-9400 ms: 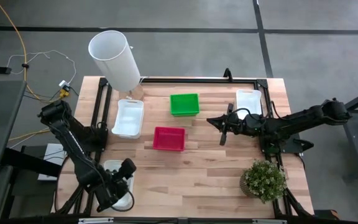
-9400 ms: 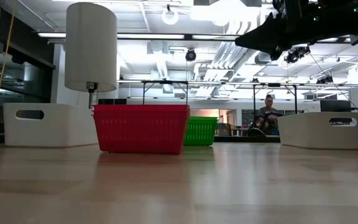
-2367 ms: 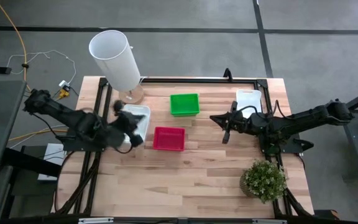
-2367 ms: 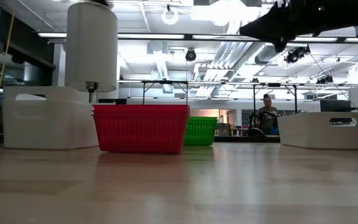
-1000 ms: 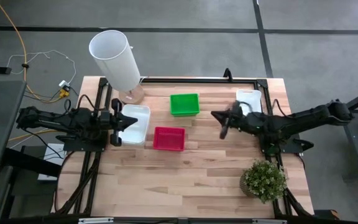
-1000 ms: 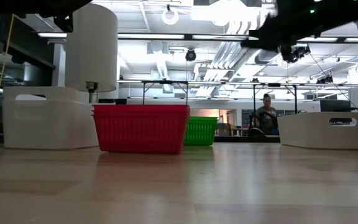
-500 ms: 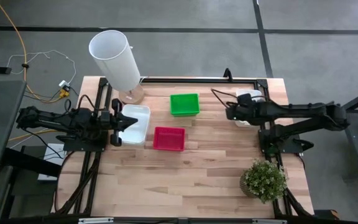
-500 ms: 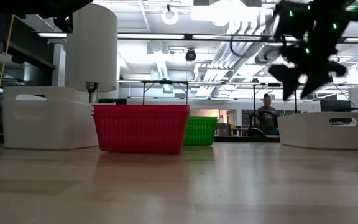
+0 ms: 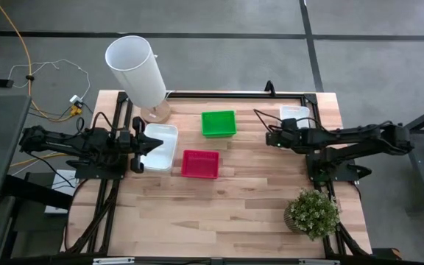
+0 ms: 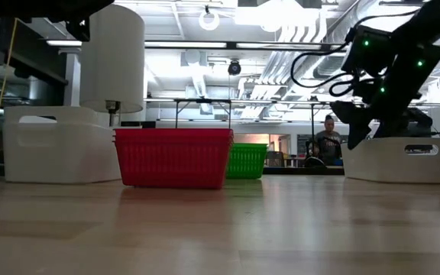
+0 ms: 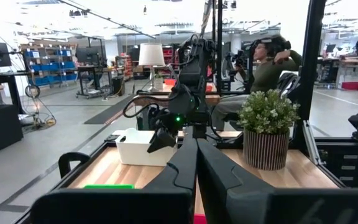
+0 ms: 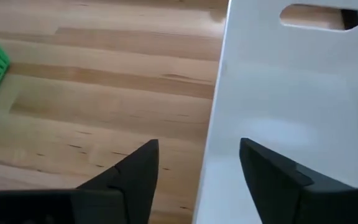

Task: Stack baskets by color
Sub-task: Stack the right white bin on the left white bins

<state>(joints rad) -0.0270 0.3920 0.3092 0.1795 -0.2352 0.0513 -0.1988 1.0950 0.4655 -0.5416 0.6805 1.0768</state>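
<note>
A red basket [image 9: 200, 163] and a green basket [image 9: 218, 123] rest on their bases mid-table. A white basket stack [image 9: 160, 143] sits at the left. Another white basket [image 9: 294, 112] sits at the far right. My right gripper [image 9: 269, 138] is open and slants down over that basket's left wall. In the right wrist view the wall's rim [image 12: 215, 143] runs between the two fingers, one over the wood and one over the basket's inside, and I see no touch. My left gripper [image 9: 144, 145] is shut and level, above the white stack's left edge.
A tall white cylinder [image 9: 135, 70] stands at the far left corner on a round foot. A potted plant [image 9: 311, 213] stands near the front right. Bare wood stretches across the table's near half. A person [image 10: 329, 137] sits in the room beyond the table.
My right gripper has come down toward the white basket at the far right, tipped from level to slanting downward, rolled, and opened. The white basket from the front left is now in the white stack at the left; the other baskets have not moved.
</note>
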